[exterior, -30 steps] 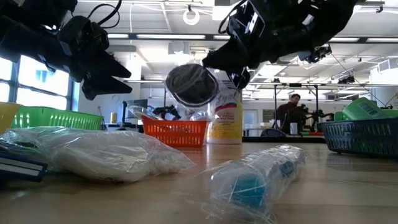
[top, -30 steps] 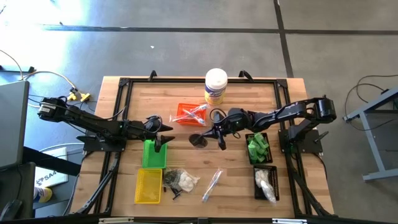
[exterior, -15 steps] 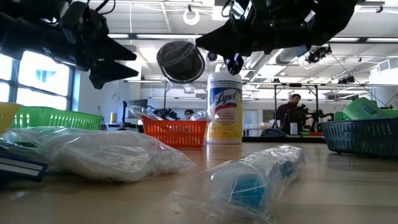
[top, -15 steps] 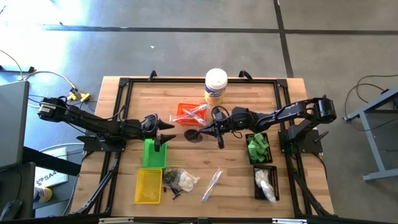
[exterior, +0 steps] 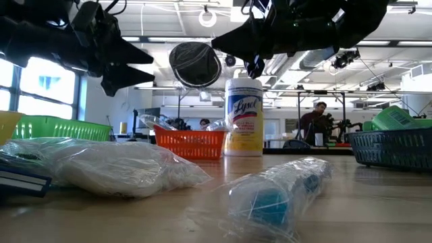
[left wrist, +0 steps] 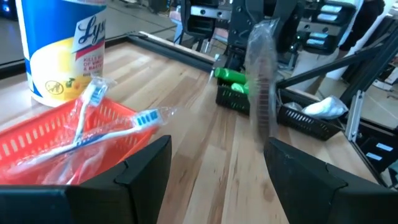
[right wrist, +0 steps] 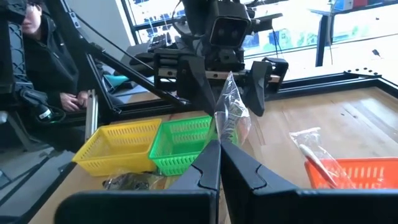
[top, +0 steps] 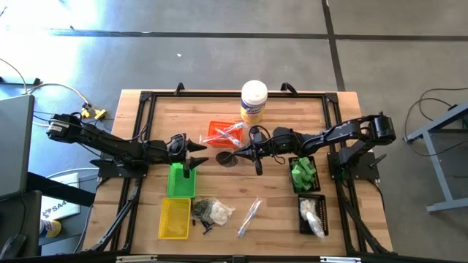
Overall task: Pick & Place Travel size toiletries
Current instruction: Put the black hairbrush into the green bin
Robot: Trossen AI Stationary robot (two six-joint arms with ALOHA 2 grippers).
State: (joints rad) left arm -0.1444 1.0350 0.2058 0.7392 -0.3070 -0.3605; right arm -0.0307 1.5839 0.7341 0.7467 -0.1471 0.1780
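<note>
From above, the wooden table (top: 219,109) carries five mesh trays: one orange tray (top: 223,134), one green tray (top: 180,181), one yellow tray (top: 175,218) and two black trays (top: 307,193). The right gripper (top: 240,154), fingers clamped together, holds a bagged dark round piece (top: 227,159) at mid-table, facing the left gripper (top: 202,153), whose fingers stand apart. At table height, one white fluffy bag (exterior: 101,165) and one clear-wrapped stick (exterior: 280,189) lie in front, one Lysol canister (exterior: 243,116) behind. The left wrist view shows two wrapped toothbrushes (left wrist: 106,127) in the orange tray. The right wrist view shows the clear bag (right wrist: 229,115) pinched above the closed fingers (right wrist: 202,171).
</note>
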